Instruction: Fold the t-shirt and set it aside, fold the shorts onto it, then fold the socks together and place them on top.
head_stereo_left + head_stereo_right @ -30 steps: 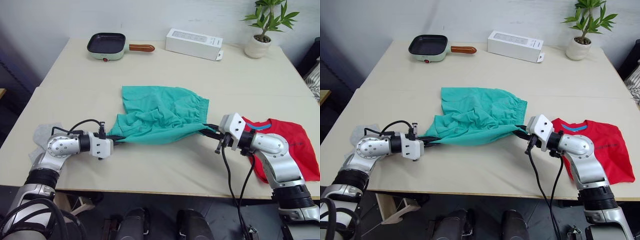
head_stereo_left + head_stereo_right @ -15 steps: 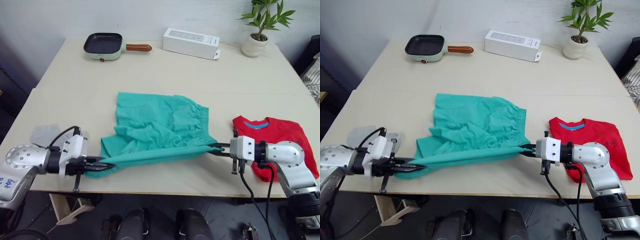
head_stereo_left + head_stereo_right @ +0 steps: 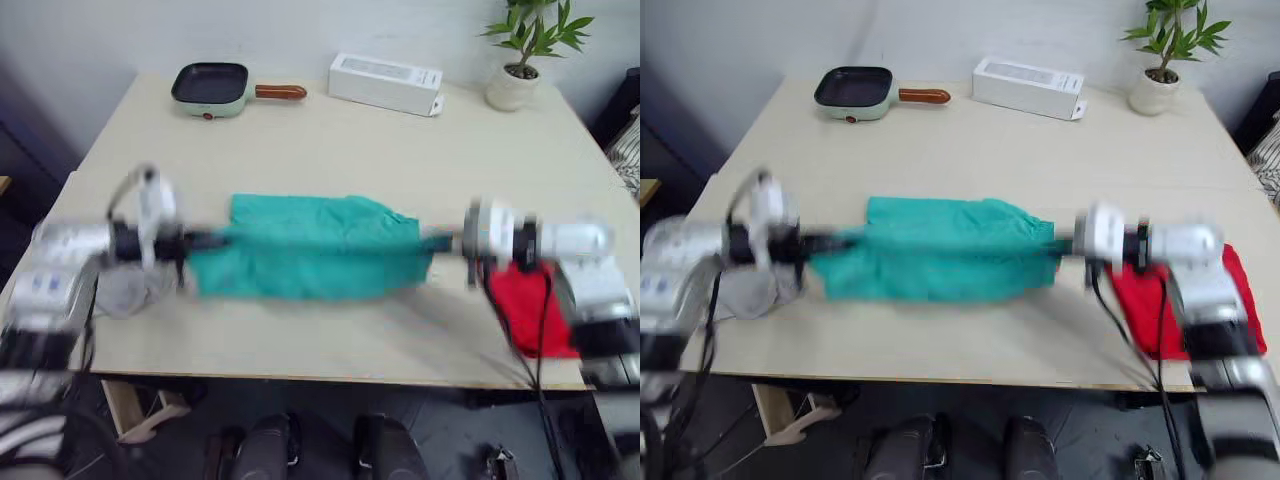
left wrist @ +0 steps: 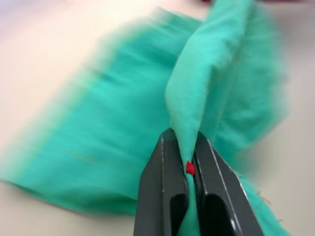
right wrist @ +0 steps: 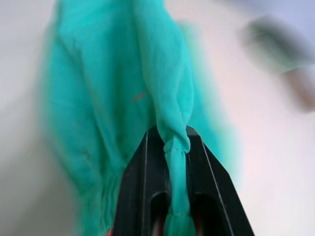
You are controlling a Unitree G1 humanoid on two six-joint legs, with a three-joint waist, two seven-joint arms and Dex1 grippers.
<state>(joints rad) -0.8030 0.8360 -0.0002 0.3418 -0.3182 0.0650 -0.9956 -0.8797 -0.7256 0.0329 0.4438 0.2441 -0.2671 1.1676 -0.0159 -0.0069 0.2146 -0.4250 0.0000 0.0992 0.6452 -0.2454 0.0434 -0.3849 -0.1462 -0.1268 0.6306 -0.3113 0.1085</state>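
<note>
Shorts: the teal shorts (image 3: 310, 258) hang in a long band between the two grippers, low over the middle of the table (image 3: 330, 135); the bottom edge looks like it touches the top (too blurry to be sure)
Left gripper: the left gripper (image 4: 186, 169) has its two black fingers pressed together on one end of the shorts, with a tiny red bit showing in the pinch
Right gripper: the right gripper (image 5: 175, 147) pinches the other end, where the cloth is bunched into a thin roll between its fingers
Tee: the red tee (image 3: 1160, 305) lies on the table by the robot's right side, partly under the right arm, just beside the end of the shorts
Socks: a grey lump, which I think is the socks (image 3: 745, 290), sits by the left arm near the table edge
Other stuff: a small pan (image 3: 213, 88), a white box (image 3: 386, 84) and a plant (image 3: 520, 60) stand along the far side, well apart from the clothes
Step now: I think this is shaking the shorts out smooth, to lay them flat
How to do it well: keep both pinches tight, keep the top edge pulled straight so no wrinkles bunch up, lay it down flat with both ends going down together, and let go only when the cloth rests on the table
</note>
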